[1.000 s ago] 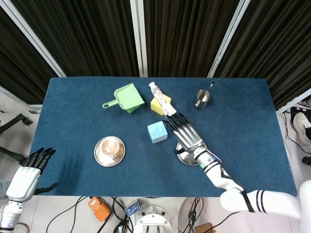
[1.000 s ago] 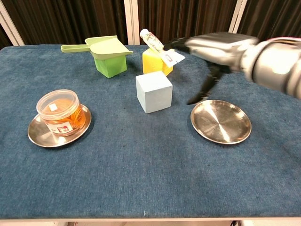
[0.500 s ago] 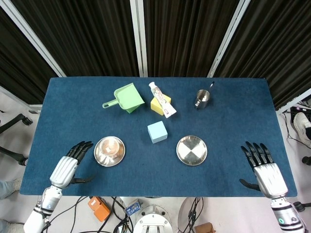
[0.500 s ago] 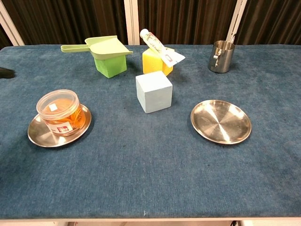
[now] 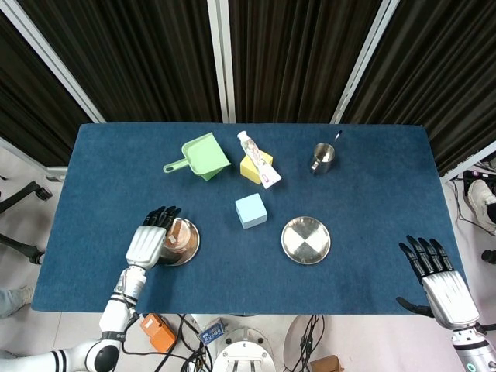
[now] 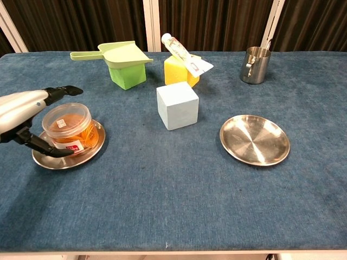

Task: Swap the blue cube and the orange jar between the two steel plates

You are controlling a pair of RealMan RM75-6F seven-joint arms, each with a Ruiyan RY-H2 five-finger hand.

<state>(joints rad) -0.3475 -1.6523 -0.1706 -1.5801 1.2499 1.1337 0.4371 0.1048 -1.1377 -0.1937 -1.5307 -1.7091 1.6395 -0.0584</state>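
Chest view is giving us the blue tabletop (image 6: 173, 206) with its clutter along the far edge: a green dustpan (image 6: 116, 54) is resting on a green block (image 6: 128, 75), a toothpaste tube (image 6: 185, 54) is lying tilted across a yellow block (image 6: 176, 70), and a steel cup (image 6: 255, 65) is standing well to the right. The blue cube (image 6: 177, 105) is sitting on the bare cloth between the two steel plates, just in front of the yellow block and touching neither plate. The right-side plate (image 6: 255, 140) is lying bare. The orange jar (image 6: 69, 129) is standing upright on the left-side plate (image 6: 65, 157), lid on. We are reaching with our left hand (image 6: 24, 116) from the left edge: its fingers (image 6: 64, 90) are stretching over the far side of the jar while the thumb is curving round the near side above the plate rim, so the hand is bracketing the jar with fingers apart; we cannot tell whether they are pressing on it, and the jar is sitting flat on its plate. In the head view the left hand (image 5: 147, 244) is lying over the left half of the jar and plate, palm down. Our right hand (image 5: 438, 287) is hovering off the near right corner of the tabletop, well apart from everything, fingers spread and gripping nothing.
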